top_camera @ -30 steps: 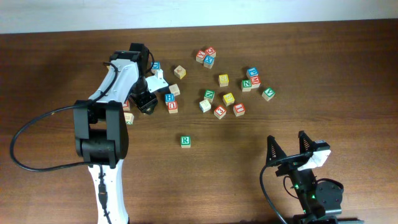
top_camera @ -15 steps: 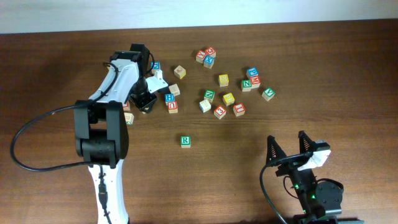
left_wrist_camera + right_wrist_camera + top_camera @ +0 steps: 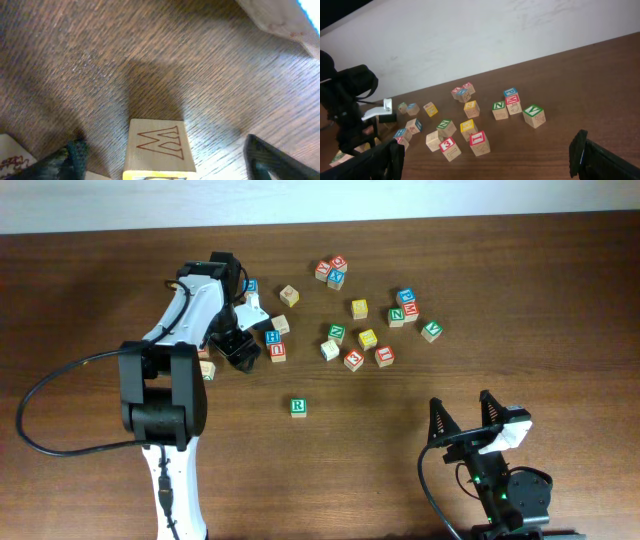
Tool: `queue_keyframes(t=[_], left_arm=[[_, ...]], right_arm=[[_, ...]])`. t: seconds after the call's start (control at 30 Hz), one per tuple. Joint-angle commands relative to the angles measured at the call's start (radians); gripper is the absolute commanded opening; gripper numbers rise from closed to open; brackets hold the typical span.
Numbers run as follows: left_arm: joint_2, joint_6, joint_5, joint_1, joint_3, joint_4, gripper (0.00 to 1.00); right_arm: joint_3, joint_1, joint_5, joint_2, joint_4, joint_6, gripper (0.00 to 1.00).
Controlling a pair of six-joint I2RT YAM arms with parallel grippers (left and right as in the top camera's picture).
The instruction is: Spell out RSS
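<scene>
The green-edged R cube [image 3: 298, 407] lies alone on the wood, below the scattered cubes. Two yellow-edged cubes [image 3: 359, 308] [image 3: 367, 338] sit among the scatter; the right wrist view shows them too [image 3: 471, 107] [image 3: 468, 126]. My left gripper [image 3: 237, 345] hovers low at the scatter's left end, open. In the left wrist view a yellow-edged cube [image 3: 155, 147] with a red-outlined W on its side lies between the spread fingers of the left gripper [image 3: 165, 167], touching neither. My right gripper [image 3: 462, 408] stands open and empty at the front right.
Red, blue and green-edged cubes lie around the yellow ones, among them a green N [image 3: 337, 332], a red 3 [image 3: 353, 360] and a blue H [image 3: 273, 337]. A cube [image 3: 207, 368] sits just left of the left gripper. The left arm [image 3: 345, 100] shows at the right wrist view's left edge.
The left gripper's jaws spread wider, and its head shifted slightly. The cubes and the right arm have stayed in place.
</scene>
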Motion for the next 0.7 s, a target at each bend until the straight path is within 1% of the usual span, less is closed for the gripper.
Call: queue_keyframes(t=[0.0, 0.03, 0.07, 0.1, 0.13, 0.27, 0.37, 0.6, 0.67], left_arm=[[0.023, -0.005, 0.016, 0.005, -0.032, -0.013, 0.71], [0.023, -0.005, 0.016, 0.005, -0.032, -0.014, 0.67], [0.023, -0.005, 0.016, 0.005, -0.032, -0.015, 0.56], [0.023, -0.005, 0.016, 0.005, -0.032, -0.016, 0.51], [0.023, -0.005, 0.016, 0.005, -0.032, -0.016, 0.5], [0.023, -0.005, 0.016, 0.005, -0.032, -0.016, 0.48], [0.023, -0.005, 0.016, 0.005, -0.032, -0.014, 0.43], [0.023, -0.005, 0.019, 0.005, -0.032, -0.001, 0.43], [0.023, -0.005, 0.051, 0.005, -0.032, -0.001, 0.45]], right_arm=[[-0.005, 0.006, -0.016, -0.003, -0.005, 0.0, 0.98], [-0.005, 0.006, -0.016, -0.003, -0.005, 0.0, 0.98], [-0.005, 0.006, -0.016, -0.003, -0.005, 0.0, 0.98], [-0.005, 0.006, -0.016, -0.003, -0.005, 0.0, 0.98], [-0.005, 0.006, -0.016, -0.003, -0.005, 0.0, 0.98], [-0.005, 0.006, -0.016, -0.003, -0.005, 0.0, 0.98], [-0.005, 0.006, -0.016, -0.003, -0.005, 0.0, 0.98], [-0.005, 0.006, -0.016, -0.003, -0.005, 0.0, 0.98], [-0.005, 0.006, -0.016, -0.003, -0.005, 0.0, 0.98]])
